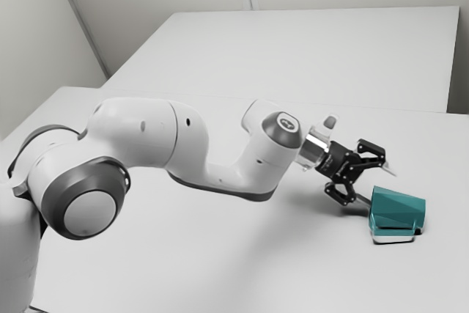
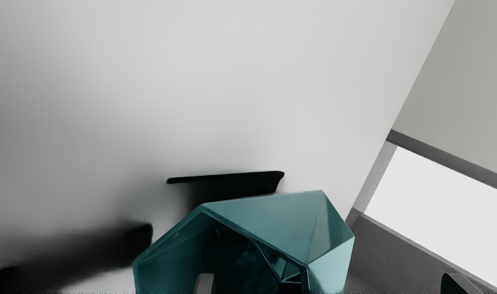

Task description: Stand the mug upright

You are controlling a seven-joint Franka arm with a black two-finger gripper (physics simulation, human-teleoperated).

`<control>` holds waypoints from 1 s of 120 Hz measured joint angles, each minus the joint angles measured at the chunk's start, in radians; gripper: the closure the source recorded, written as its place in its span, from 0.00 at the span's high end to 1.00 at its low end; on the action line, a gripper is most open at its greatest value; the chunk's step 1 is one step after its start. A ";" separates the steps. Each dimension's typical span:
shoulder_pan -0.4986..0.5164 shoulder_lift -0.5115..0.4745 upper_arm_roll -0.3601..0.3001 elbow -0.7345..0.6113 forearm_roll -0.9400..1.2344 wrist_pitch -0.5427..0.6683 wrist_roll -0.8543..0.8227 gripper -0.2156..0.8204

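Big and white with grey round joints, the robot arm (image 1: 139, 133) is nearest the camera in the exterior view. It reaches to the exterior view's right, over the pale, smooth table (image 1: 183, 262). At its end, the black two-finger gripper (image 1: 381, 188) is spread wide and holds nothing. The shiny teal mug with flat, folded-looking sides (image 1: 397, 209) lies on its side on the table, with its mouth facing the gripper. In the wrist view, one finger (image 2: 204, 283) is at the mug's mouth and the other finger (image 2: 457, 283) is out past its side. I think the job now is getting a good grab. Next, the gripper should go in a little, pinch the mug's wall, lift gently and tip the mouth up.
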 joint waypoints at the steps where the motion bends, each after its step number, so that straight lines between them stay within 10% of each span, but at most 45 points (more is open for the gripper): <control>1: 0.000 0.001 -0.001 0.000 -0.001 0.000 0.000 0.79; 32: -0.034 0.037 -0.014 0.044 -0.039 0.004 0.002 0.78; 73: -0.036 0.031 -0.008 0.078 0.012 0.005 -0.001 0.16; 120: -0.037 0.009 -0.008 0.107 0.114 0.015 -0.016 0.05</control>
